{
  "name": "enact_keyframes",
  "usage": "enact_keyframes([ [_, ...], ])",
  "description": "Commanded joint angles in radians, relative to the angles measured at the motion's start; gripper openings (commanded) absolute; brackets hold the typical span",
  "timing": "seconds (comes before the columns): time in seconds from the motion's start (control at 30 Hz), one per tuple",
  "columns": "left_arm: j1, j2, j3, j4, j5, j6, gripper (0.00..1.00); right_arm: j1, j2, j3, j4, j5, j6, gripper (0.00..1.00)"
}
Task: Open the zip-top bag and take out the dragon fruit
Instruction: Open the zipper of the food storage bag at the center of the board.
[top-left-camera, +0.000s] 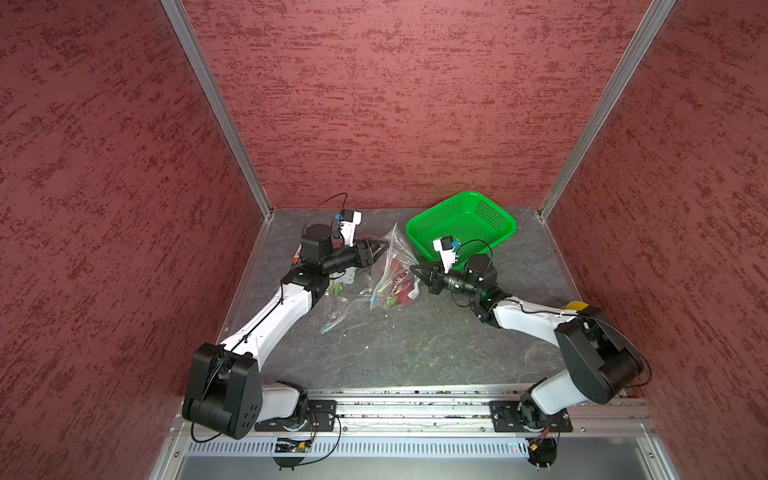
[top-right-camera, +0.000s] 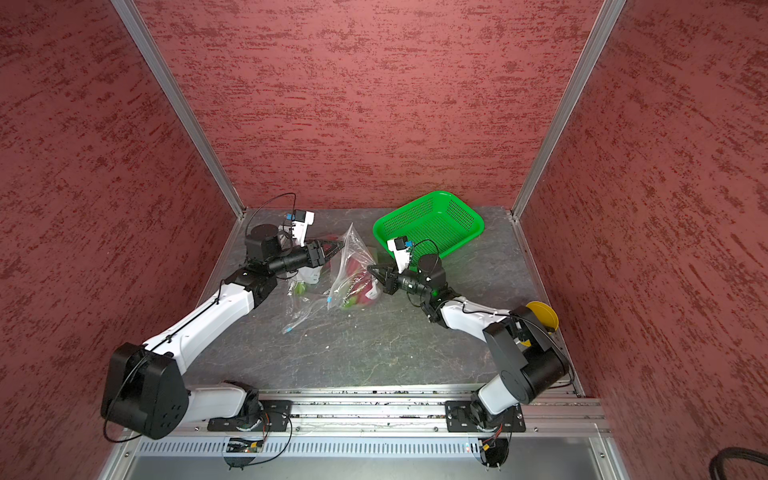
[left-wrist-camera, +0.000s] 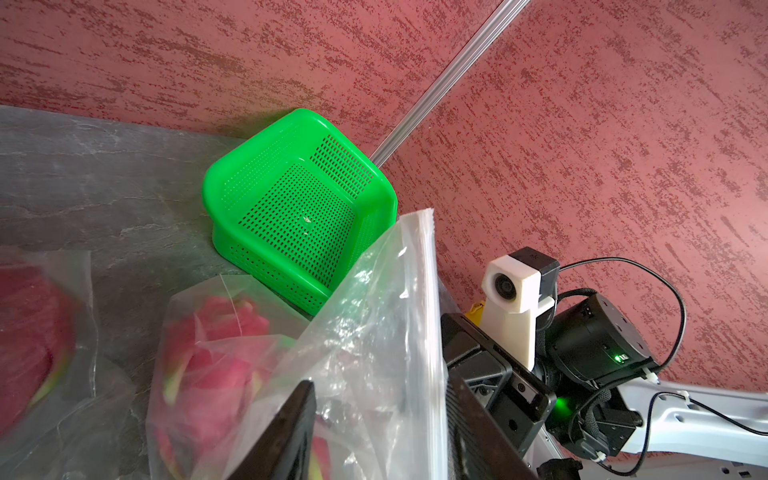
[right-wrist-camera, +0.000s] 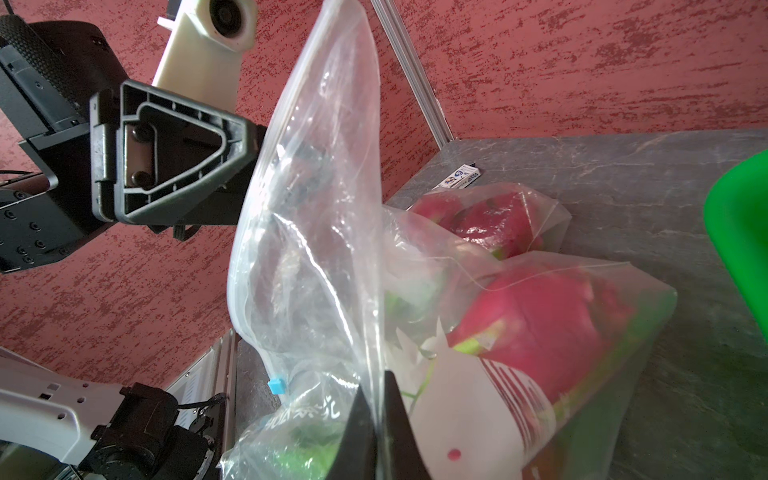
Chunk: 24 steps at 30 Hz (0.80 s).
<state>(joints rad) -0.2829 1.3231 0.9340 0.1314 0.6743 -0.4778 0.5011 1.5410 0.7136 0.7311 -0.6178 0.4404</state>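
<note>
A clear zip-top bag (top-left-camera: 392, 257) (top-right-camera: 351, 257) stands pulled up between my two grippers in both top views. Pink dragon fruit (top-left-camera: 401, 291) (right-wrist-camera: 536, 307) (left-wrist-camera: 216, 357) lies in its lower part on the table. My right gripper (top-left-camera: 412, 268) (right-wrist-camera: 379, 374) is shut on the bag's edge, across the bag from the blue zip slider (right-wrist-camera: 276, 385). At the bag's upper part, my left gripper (top-left-camera: 384, 243) (left-wrist-camera: 378, 386) has its jaws apart, with bag film (left-wrist-camera: 374, 311) and the zip strip between them. A second bagged dragon fruit (right-wrist-camera: 494, 220) (left-wrist-camera: 25, 332) lies behind.
A green mesh basket (top-left-camera: 490, 214) (top-right-camera: 469, 216) (left-wrist-camera: 208, 195) stands at the back right against the wall, just behind my right wrist. Another clear bag (top-left-camera: 345, 299) lies flat under my left arm. A yellow bowl (top-right-camera: 542, 316) sits at the right edge.
</note>
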Motion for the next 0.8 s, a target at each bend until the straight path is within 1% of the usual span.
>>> enact_keyframes([
  [0.0,-0.007,0.007,0.009,0.019,0.001,0.016,0.48,-0.01,-0.001,0.027,-0.005,-0.011,-0.012,0.0],
  [0.17,-0.008,0.018,0.012,0.014,0.002,0.019,0.45,-0.011,-0.004,0.026,-0.007,-0.01,-0.014,0.0],
  [0.33,-0.013,0.018,0.015,0.004,0.001,0.025,0.45,-0.01,-0.004,0.025,-0.009,-0.008,-0.016,0.0],
  [0.43,-0.026,0.02,0.031,-0.041,-0.021,0.058,0.44,-0.01,-0.005,0.025,-0.008,-0.008,-0.016,0.0],
  [0.63,-0.05,0.027,0.06,-0.126,-0.083,0.111,0.37,-0.01,-0.011,0.026,-0.012,-0.009,-0.02,0.0],
  [0.77,-0.052,0.021,0.069,-0.155,-0.114,0.129,0.29,-0.011,-0.013,0.026,-0.015,-0.007,-0.022,0.0],
])
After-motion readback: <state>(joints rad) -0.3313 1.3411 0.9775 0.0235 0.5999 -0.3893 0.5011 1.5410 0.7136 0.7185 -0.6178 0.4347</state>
